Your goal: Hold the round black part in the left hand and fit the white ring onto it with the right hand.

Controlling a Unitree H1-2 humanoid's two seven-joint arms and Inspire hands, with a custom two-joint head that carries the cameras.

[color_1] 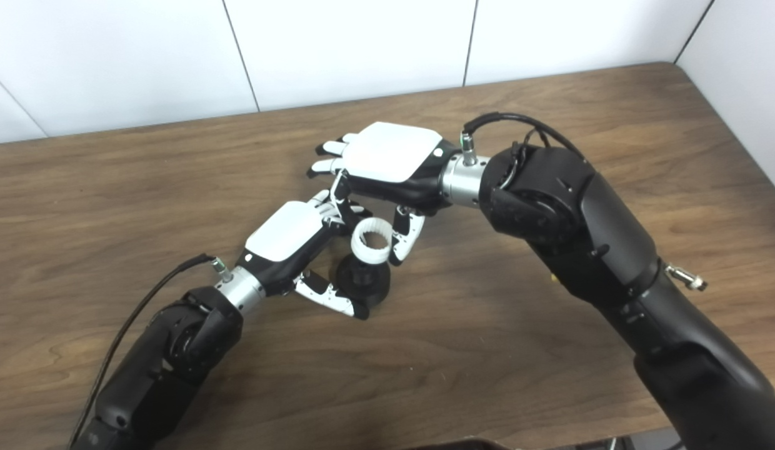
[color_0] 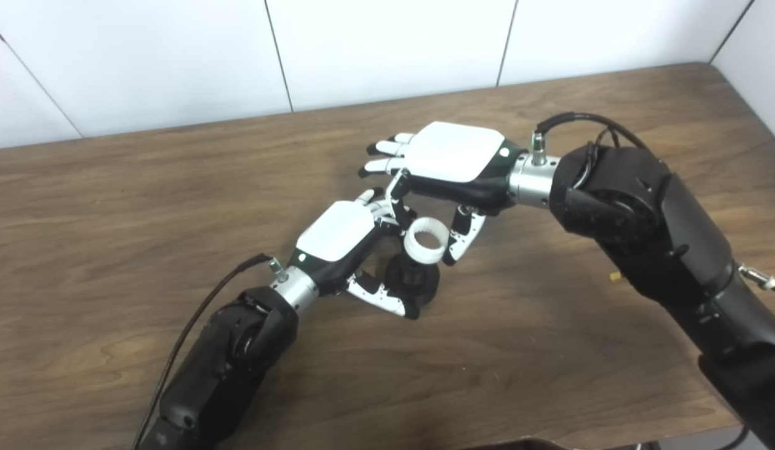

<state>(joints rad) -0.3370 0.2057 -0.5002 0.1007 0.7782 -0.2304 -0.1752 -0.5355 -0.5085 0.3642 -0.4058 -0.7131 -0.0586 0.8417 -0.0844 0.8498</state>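
White, toothed on its inner wall and short like a collar, the plastic ring [color_0: 426, 238] is pinched by the right hand [color_0: 453, 164], whose thumb presses one side while a curled finger appears to meet the other; the remaining fingers [color_0: 384, 149] are stretched out, away from the work. Directly beneath the ring, the round black part [color_0: 414, 279] is gripped by the left hand [color_0: 337, 234], thumb in front and fingers curled behind, low over the brown wood-grain desk [color_0: 112, 219]; whether it rests on the desk cannot be told. The ring's opening is tipped slightly toward the camera, and its lower edge is seen touching or nearly touching the part's top. Seating is judged not yet complete: the ring's axis must be lined up with the part's and pressed straight down.
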